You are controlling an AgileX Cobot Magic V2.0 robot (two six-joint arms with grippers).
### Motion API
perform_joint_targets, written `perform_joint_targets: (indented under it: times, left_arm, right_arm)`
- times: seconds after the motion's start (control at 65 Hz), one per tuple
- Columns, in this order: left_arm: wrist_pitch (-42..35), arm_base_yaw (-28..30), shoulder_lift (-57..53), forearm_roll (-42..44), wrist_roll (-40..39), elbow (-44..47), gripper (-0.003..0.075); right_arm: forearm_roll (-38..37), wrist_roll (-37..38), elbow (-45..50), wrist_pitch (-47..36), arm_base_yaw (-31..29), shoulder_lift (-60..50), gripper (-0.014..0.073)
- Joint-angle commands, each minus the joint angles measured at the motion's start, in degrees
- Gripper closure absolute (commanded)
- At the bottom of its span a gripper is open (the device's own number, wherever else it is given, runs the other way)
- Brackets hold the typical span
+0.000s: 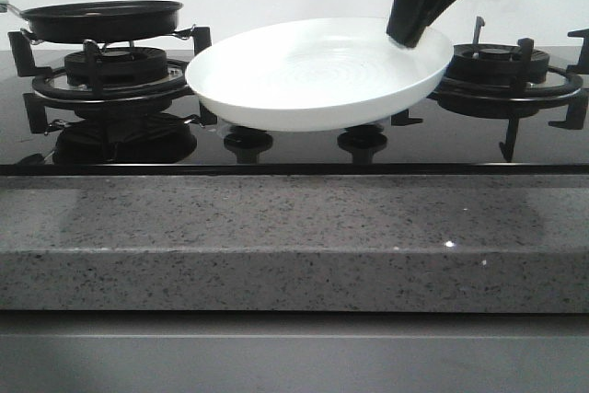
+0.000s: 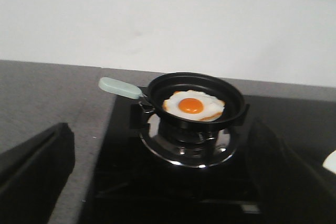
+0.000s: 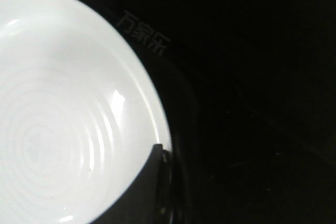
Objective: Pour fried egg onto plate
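Note:
The fried egg, white with an orange yolk, lies in a black frying pan with a pale green handle. The pan stands on the left burner, and from the front its wall hides the egg. My left gripper is open, short of the pan, its dark fingers spread wide and holding nothing. The white plate is held tilted just over the hob's middle. My right gripper is shut on its far right rim. In the right wrist view one finger lies over the plate rim.
A second burner with a black grate stands right of the plate. Two black knobs sit under the plate's front. The grey speckled counter edge runs along the front. A white wall closes the back.

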Motion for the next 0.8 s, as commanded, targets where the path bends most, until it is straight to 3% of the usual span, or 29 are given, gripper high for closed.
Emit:
perform_joint_targets:
  times: [0.0,0.108,0.354,0.431,0.616,0.785]
  left_arm:
    - [-4.58,1.14,1.98,-9.43,-1.08,-3.01,0.0068]
    - [-3.46,3.29,7.09,-16.47,-1.08,-5.74,0.0068]
    - [13.61,11.55,25.13,-26.13,-0.46,-19.60,0.0068]
    - [16.84,14.48,29.58,-31.12,3.11,-22.40,0.0068]
    - [30.96,23.10,42.55,-55.28,17.65,-28.06,0.0068]
    - [37.76,25.57,53.75,-62.09,18.93,-32.74,0.0068]
  right_arm:
    - [1.94,-0.55,-1.33,-1.75,-0.22,-3.66,0.0651]
    - [1.94,-0.55,-1.33,-1.75,-0.22,-3.66,0.0651]
    - [1.94,-0.55,-1.33,-1.68,-0.22,-3.66,0.0651]
    - [1.94,-0.55,-1.33,-1.68,-0.22,-3.66,0.0651]
    - [1.94,-0.55,-1.33,-1.62,-0.22,-3.66,0.0651]
    - [1.94,-0.55,-1.33,-1.56,-0.22,-3.66,0.0651]
